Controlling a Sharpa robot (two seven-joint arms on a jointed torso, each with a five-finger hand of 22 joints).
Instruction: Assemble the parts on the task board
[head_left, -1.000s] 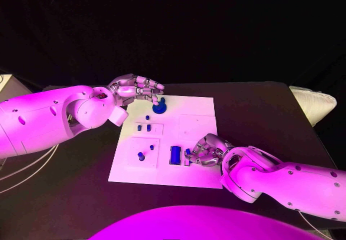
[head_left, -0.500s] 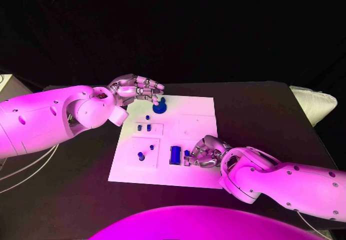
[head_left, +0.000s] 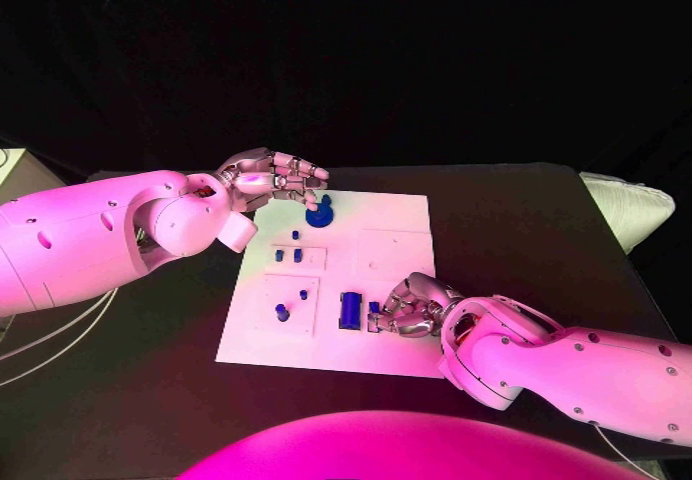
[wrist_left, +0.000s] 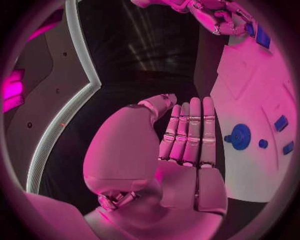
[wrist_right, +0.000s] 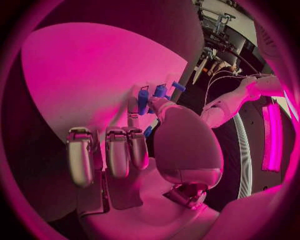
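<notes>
The white task board (head_left: 389, 250) lies mid-table. At its far edge stands a round blue part (head_left: 319, 213), also seen as the round blue part (wrist_left: 239, 136). My left hand (head_left: 271, 176) hovers just left of it, fingers straight and holding nothing (wrist_left: 187, 135). A blue block (head_left: 351, 310) stands near the board's front. Beside it my right hand (head_left: 414, 308) has its fingers curled around a small blue part (head_left: 375, 308). That small part (wrist_right: 150, 128) sits between the thumb and a finger. Small blue pegs (head_left: 283, 313) stand in the board's left half.
Two short blue pieces (head_left: 289, 256) and a blue dot (head_left: 296, 236) sit on the board's left side. A pale cushion-like object (head_left: 630, 208) lies at the table's right edge. Cables (head_left: 43, 340) trail off at the left.
My right hand has edged slightly nearer to me along the board's front, still at the small blue part. The left hand has stayed where it was.
</notes>
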